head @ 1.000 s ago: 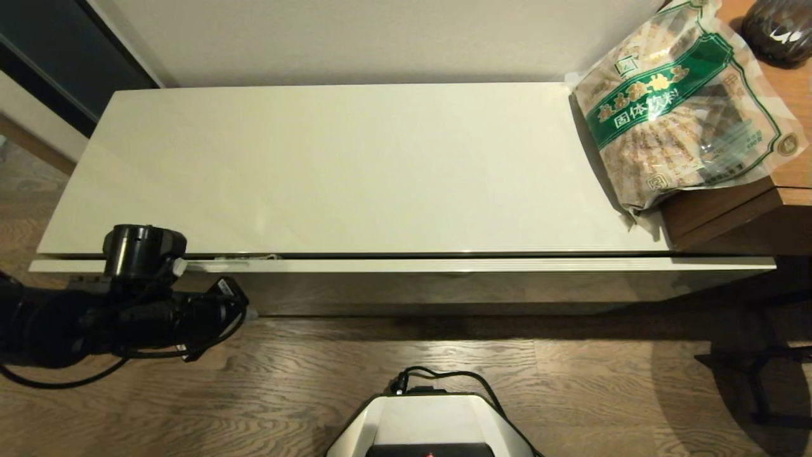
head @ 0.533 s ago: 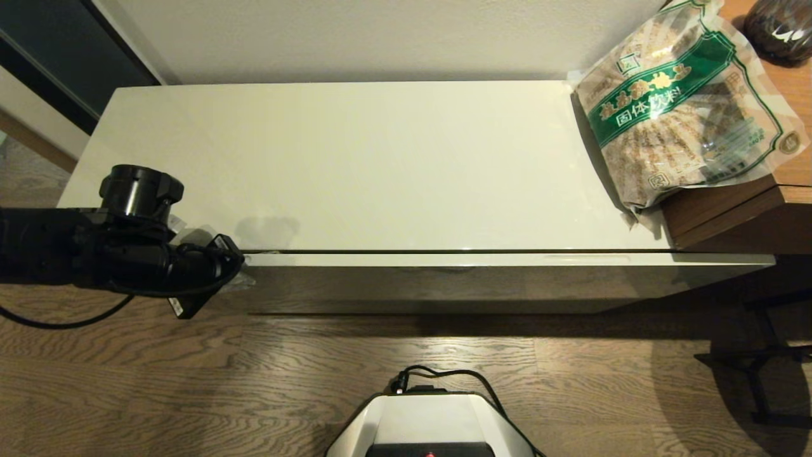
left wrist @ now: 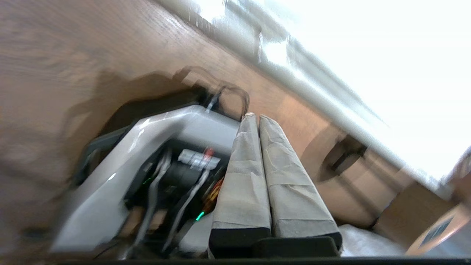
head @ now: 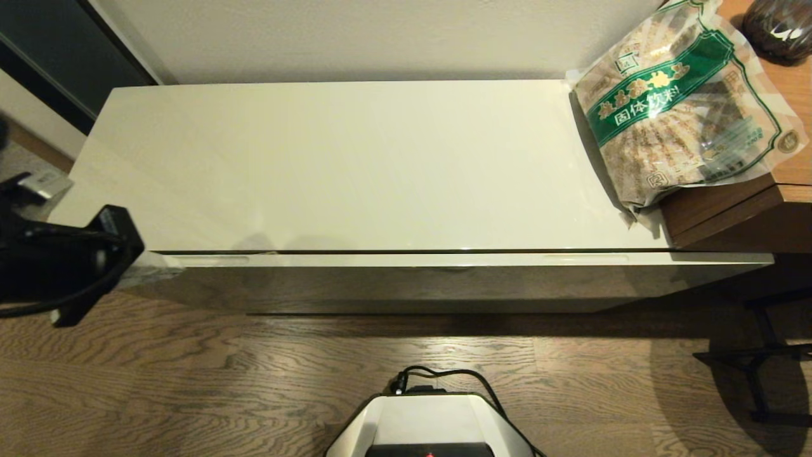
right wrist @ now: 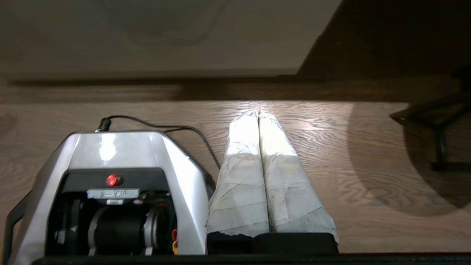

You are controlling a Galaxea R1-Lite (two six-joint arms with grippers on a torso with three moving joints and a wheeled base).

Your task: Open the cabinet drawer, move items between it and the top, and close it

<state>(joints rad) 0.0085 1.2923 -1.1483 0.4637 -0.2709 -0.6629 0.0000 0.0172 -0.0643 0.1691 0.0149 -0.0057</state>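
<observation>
The cabinet drawer (head: 406,285) sits pushed in under the top (head: 342,165), with two slim notches along its upper edge. A clear bag of brown granules (head: 682,108) with a green band lies at the right end, partly on the top and partly on the wooden side table. The denim garment is out of view. My left arm (head: 63,266) is at the cabinet's left front corner; the left gripper (left wrist: 254,117) is shut with nothing in it. Low over the floor beside my base, the right gripper (right wrist: 257,112) is also shut and empty.
A wooden side table (head: 729,216) abuts the cabinet's right end, with a dark round object (head: 777,28) at its back. My base (head: 431,425) stands on the wood floor before the cabinet. Black stand legs (head: 761,368) are at the floor's right.
My left arm has swung away from the drawer's left notch, out to the left edge of the view. Its fingers stayed shut. The bag and the right arm have not moved.
</observation>
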